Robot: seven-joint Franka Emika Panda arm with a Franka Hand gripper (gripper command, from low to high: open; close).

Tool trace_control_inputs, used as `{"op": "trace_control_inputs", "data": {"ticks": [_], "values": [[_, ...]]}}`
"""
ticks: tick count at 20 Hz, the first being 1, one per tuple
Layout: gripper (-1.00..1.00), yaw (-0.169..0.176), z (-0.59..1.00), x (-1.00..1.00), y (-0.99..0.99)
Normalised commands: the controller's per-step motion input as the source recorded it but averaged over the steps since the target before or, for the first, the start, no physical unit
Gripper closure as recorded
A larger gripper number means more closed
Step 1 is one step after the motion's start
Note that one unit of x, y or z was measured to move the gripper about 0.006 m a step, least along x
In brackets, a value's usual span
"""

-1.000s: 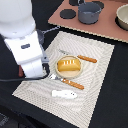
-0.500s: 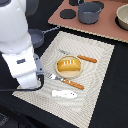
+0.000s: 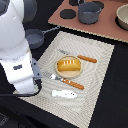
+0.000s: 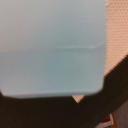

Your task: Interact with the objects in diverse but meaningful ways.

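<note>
A dark surface (image 3: 115, 90) carried a pale striped mat (image 3: 95, 62) in the centre of the exterior frame, with the golden bread loaf (image 3: 68, 65) at its middle. A pale blue shape (image 4: 52, 47) filled most of the wrist frame, blurred and pressed close to the lens. Whether the pincer was clamped on it or apart, I could not tell. With the white arm (image 3: 20, 55) crowding the mat's left edge and the lens blocked, a blind descent risked knocking the fork (image 3: 62, 80) or the grey saucepan (image 3: 35, 37) at upper left.
</note>
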Motion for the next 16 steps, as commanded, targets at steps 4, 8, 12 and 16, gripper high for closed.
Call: {"op": "trace_control_inputs", "data": {"ticks": [4,8,12,16], "values": [[-1.00,0.038,0.59,0.04,0.45],[-1.00,0.038,0.18,-0.16,0.54],[-1.00,0.054,0.14,-0.04,0.57],[-1.00,0.058,0.03,-0.02,0.79]]}}
